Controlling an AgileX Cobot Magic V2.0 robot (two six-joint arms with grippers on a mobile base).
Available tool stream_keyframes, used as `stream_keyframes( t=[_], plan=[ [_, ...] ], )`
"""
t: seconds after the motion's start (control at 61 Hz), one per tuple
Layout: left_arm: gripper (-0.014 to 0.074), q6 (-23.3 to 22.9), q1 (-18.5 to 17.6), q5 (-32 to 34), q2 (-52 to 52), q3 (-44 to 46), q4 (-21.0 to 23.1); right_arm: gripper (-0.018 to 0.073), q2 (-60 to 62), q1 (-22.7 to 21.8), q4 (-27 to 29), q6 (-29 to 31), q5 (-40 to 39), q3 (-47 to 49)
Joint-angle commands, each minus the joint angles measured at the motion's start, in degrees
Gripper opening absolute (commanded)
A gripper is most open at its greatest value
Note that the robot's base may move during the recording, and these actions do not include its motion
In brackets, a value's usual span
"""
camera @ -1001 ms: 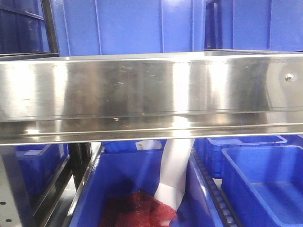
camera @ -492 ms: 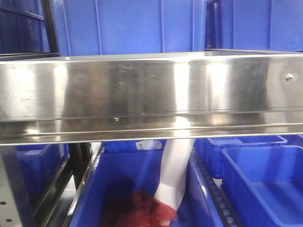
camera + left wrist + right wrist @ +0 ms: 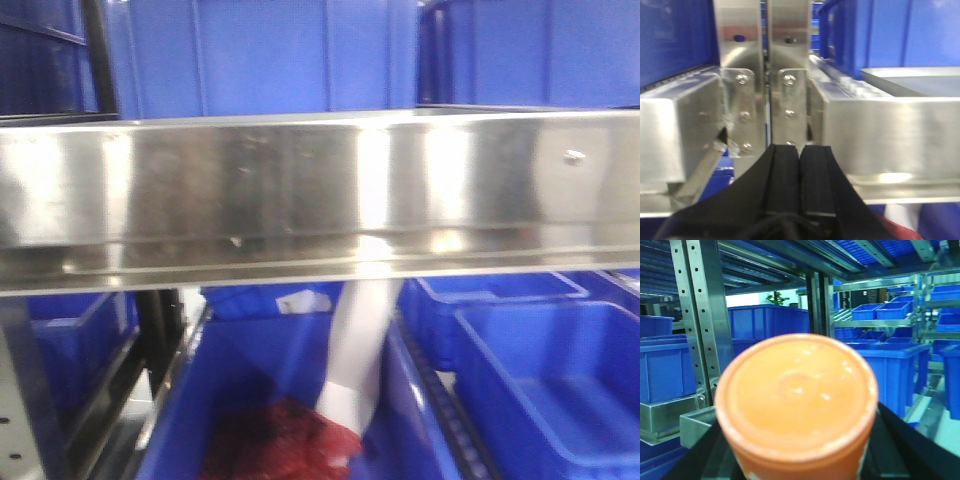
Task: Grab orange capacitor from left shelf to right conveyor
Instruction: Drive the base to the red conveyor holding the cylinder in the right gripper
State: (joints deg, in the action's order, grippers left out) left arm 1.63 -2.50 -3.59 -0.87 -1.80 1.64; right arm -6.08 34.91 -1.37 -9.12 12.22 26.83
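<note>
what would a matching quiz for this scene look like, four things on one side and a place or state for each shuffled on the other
1 orange capacitor
2 left gripper
3 left shelf
4 red bundle

a shut, holding nothing
b lying in a blue bin below the shelf
c close up, filling the right wrist view
d shiny steel lip across the front view

Pairs: 1-c, 2-a, 3-d, 4-b
</note>
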Motion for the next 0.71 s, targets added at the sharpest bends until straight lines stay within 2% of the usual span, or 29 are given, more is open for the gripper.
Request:
stream_keyframes(
  t=[0.0,0.689],
  plan=[
    [-0.0125,-0.2,-0.3,5.0,-0.6,-1.5,0.3,0.0046,-0.7,0.0,0.1,0.4,-4.9,1.6],
    [-0.0125,-0.2,-0.3,5.0,-0.6,-1.5,0.3,0.0046,-0.7,0.0,0.1,0.4,-4.9,1.6]
  ],
)
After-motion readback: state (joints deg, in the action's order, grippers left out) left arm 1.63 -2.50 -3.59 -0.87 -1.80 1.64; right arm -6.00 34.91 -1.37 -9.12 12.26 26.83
